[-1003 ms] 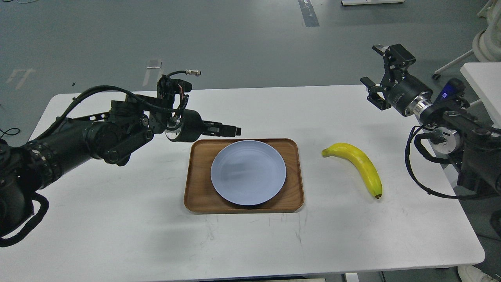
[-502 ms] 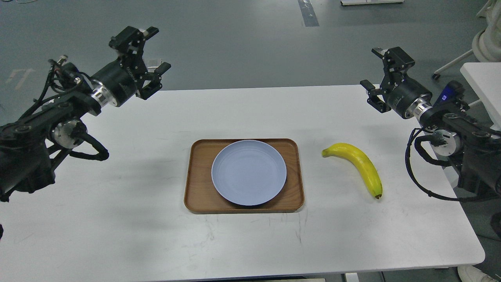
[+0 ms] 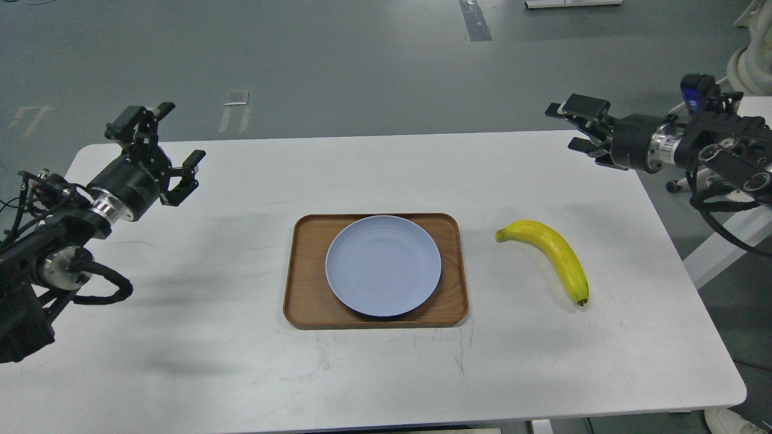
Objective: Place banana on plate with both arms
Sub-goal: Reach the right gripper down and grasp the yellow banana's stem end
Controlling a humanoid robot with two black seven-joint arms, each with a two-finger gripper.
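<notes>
White table (image 3: 241,361) on grey floor (image 3: 362,66); banana (image 3: 552,253) beside tray (image 3: 304,301)

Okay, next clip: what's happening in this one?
Nothing is being held. The banana lies on the white table, right of the empty plate, which sits on a wooden tray. The left claw and right claw are both open, raised at the table's far sides, clear of everything.
</notes>
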